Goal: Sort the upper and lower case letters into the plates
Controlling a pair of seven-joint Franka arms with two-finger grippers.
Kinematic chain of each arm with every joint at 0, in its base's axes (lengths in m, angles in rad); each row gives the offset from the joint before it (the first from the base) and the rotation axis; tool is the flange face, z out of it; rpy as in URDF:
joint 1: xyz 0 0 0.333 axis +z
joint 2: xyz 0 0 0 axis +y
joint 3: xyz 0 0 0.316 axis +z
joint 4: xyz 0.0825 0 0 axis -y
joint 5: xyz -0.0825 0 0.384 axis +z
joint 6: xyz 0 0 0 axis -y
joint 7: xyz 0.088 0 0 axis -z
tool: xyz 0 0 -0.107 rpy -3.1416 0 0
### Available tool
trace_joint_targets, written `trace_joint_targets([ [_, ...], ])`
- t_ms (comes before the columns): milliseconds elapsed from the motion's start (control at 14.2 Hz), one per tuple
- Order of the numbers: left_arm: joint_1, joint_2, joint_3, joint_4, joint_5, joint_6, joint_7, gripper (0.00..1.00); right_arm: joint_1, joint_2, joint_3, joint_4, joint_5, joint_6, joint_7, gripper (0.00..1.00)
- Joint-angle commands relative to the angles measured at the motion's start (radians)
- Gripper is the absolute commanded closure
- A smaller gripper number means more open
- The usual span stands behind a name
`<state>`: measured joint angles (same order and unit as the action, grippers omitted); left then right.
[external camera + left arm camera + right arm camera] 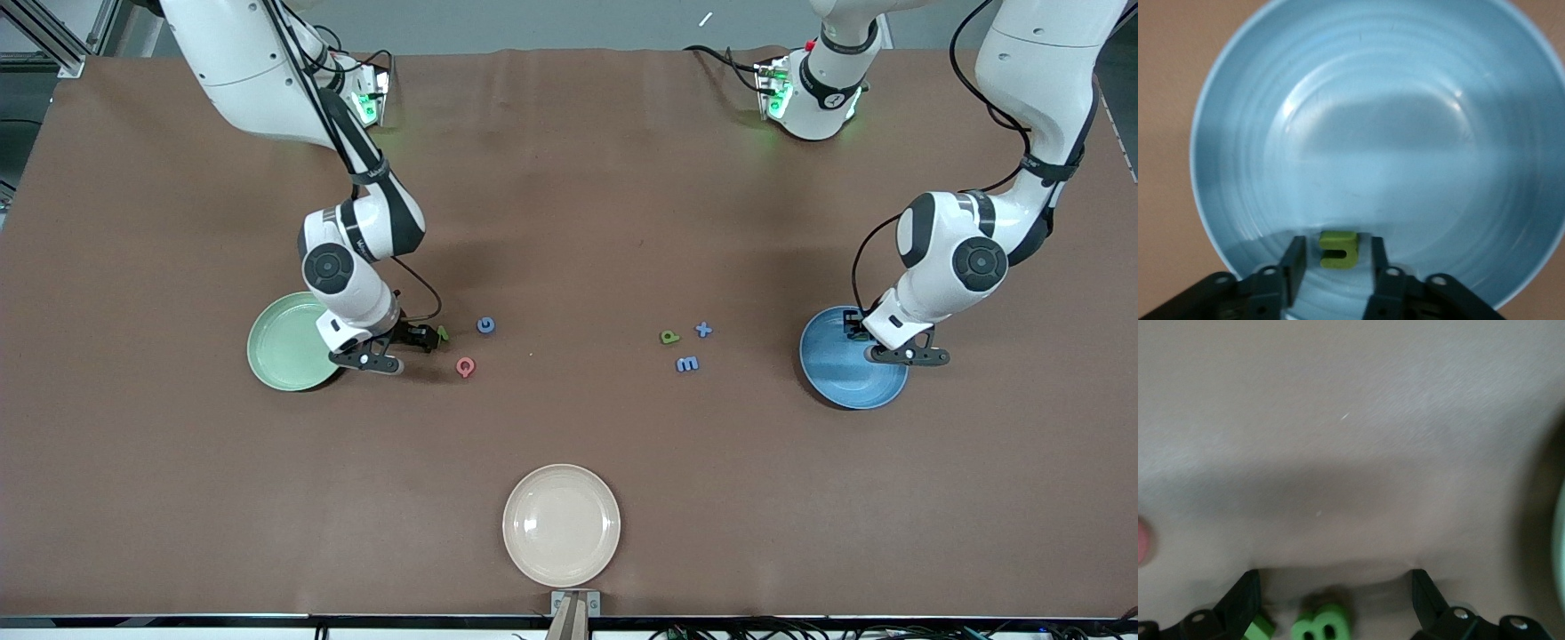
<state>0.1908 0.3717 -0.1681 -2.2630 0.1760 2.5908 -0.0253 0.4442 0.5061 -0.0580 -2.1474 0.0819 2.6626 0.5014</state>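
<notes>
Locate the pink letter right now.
Front view: pink letter lies on the table, nearer the camera than the blue G, beside the right pincer.

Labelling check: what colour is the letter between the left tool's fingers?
Yellow-green letter, over the blue plate; left wrist view.

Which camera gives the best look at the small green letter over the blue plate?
The left wrist view: the green letter sits between the left gripper fingers, over the blue plate. The front view hides it under the arm; the right wrist view doesn't show it.
</notes>
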Motion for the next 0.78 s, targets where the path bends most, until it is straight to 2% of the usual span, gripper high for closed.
trace_joint_targets([
  [0,0.007,-0.069,-0.066,0.0,0.02,-0.062,-0.01,0.01,0.034,-0.024,-0.003,-0.051,0.016,0.003,0.034,0.0],
  [141,0.003,-0.088,-0.12,0.02,0.019,-0.125,-0.08,0.01,0.034,-0.035,-0.003,-0.065,0.016,0.002,0.032,0.0],
  [283,0.001,-0.079,-0.204,0.051,0.019,-0.14,-0.254,0.01,0.034,-0.06,-0.003,-0.089,0.016,-0.009,0.028,0.0],
  [424,-0.019,-0.044,-0.279,0.091,0.019,-0.14,-0.408,0.01,0.033,-0.087,-0.005,-0.091,0.016,-0.08,0.022,0.0],
  [706,-0.152,0.042,-0.289,0.152,0.019,-0.127,-0.57,0.01,0.025,-0.107,-0.006,-0.088,0.01,-0.109,0.009,0.0],
])
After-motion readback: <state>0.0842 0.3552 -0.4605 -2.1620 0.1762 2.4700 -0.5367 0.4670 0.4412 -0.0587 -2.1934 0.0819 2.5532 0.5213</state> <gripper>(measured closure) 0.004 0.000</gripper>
